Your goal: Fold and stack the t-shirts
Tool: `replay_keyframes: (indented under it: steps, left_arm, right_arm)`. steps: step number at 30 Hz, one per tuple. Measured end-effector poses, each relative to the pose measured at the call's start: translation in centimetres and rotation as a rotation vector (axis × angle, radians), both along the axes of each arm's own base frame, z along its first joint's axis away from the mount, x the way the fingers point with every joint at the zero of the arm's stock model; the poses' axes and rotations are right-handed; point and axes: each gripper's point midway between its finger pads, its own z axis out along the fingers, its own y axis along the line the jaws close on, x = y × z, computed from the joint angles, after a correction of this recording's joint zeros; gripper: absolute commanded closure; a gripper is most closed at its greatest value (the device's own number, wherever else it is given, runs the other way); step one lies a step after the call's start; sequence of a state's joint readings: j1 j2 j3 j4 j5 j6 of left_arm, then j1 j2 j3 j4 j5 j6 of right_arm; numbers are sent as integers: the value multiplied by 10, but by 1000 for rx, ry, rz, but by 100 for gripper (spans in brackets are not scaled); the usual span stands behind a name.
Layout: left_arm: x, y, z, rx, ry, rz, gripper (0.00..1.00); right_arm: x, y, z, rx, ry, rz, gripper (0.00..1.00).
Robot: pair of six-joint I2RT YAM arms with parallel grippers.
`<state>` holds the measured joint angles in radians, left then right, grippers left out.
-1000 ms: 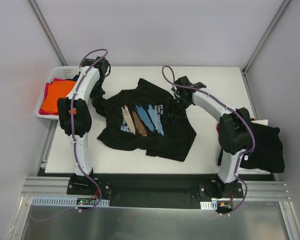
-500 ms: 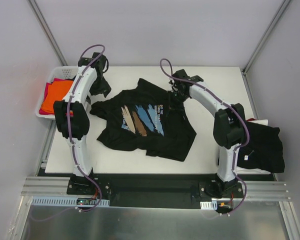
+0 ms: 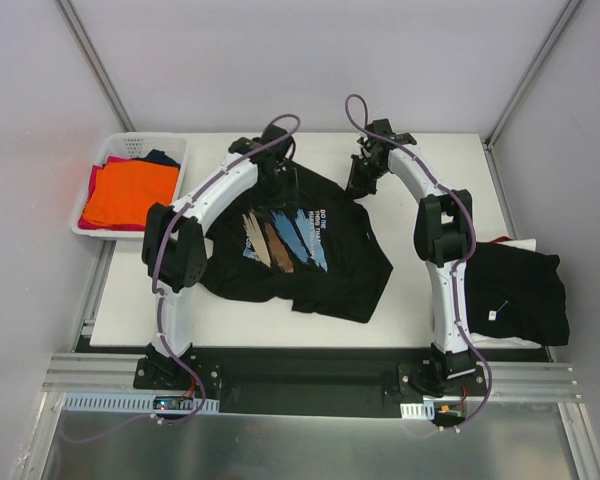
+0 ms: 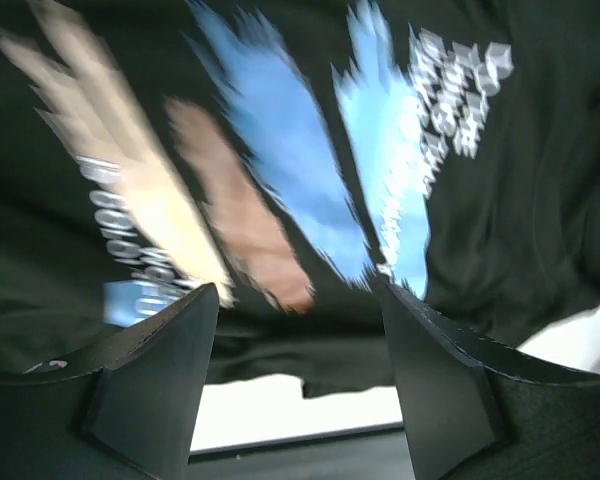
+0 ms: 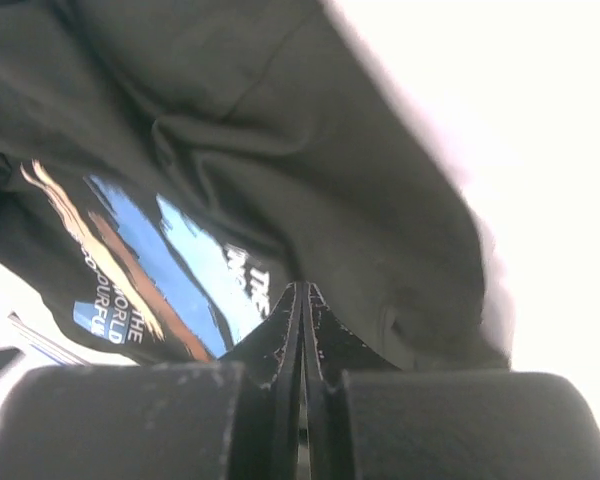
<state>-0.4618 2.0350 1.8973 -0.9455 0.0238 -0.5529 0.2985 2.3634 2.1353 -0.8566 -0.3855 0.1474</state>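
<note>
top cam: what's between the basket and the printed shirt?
Top view: only bare table between the basket and the printed t-shirt, with the left arm crossing over it. Nothing else lies on that stretch.

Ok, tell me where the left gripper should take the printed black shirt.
Probably the far left corner of the printed black shirt, from straight above: it lies flat on the table, the open left gripper hovers over the print, and the right gripper is shut on the far right corner.

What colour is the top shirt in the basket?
That shirt is orange, clearest in the top external view.
</note>
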Motion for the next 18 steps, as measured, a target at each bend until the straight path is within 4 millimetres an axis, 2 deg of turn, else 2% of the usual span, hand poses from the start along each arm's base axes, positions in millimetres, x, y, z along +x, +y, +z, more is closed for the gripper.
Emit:
replay_keyframes:
  steps: [1, 3, 6, 12, 18]
  left_arm:
    - [-8, -10, -6, -11, 17, -29, 34]
    - [-19, -17, -16, -15, 51, -57, 35]
    - [-27, -11, -28, -2, 89, -65, 35]
    - [-27, 1, -35, 12, 109, -54, 35]
    - [-27, 1, -35, 13, 106, -66, 35]
  right_arm:
    - [3, -2, -3, 6, 3, -7, 99]
    - [6, -3, -11, 23, 6, -14, 99]
    - [4, 1, -23, 47, 17, -10, 99]
    - [-6, 14, -52, 98, 70, -1, 99]
    - [-8, 18, -54, 152, 65, -6, 99]
